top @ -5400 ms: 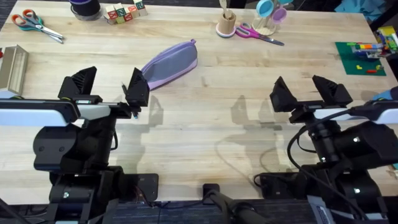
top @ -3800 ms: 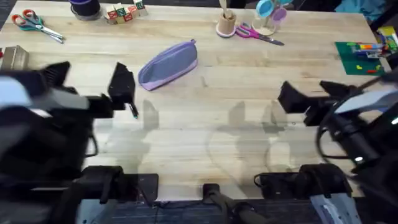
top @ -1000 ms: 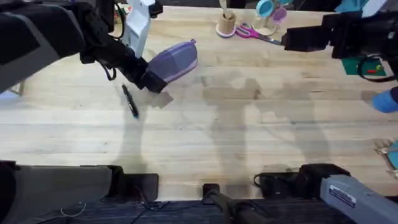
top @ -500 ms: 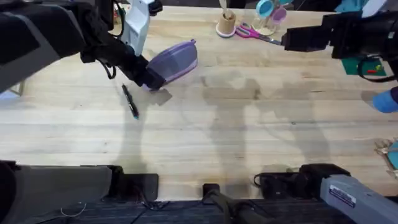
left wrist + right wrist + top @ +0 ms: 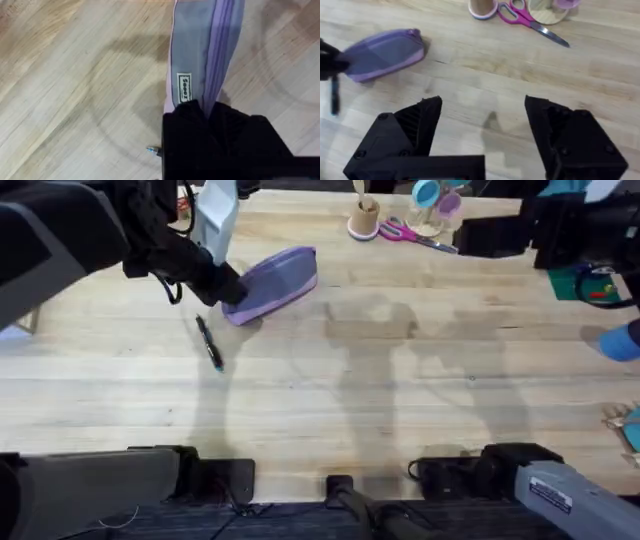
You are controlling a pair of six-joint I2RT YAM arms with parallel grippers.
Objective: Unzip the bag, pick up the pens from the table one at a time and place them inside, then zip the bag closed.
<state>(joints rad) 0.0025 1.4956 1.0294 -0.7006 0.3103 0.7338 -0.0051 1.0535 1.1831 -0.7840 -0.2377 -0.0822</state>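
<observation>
The lavender bag with its grey side panel lies slanted on the table at the far left centre. My left gripper reaches over from the left and is shut on the bag's near-left end. In the left wrist view, the bag runs straight out from between the black fingers. A black pen lies on the wood just in front of that end, and its tip shows beside the fingers. My right gripper hovers open and empty high over the table's right side, far from the bag.
At the table's far edge stand a wooden cup, pink scissors and a blue and pink cup stand. A green plate with bricks sits at the far right. Bare wood spans the middle and front.
My left gripper has moved down and to the right, to the bag's end. The pen has hardly moved; the right arm has risen and moved toward the table's far side.
</observation>
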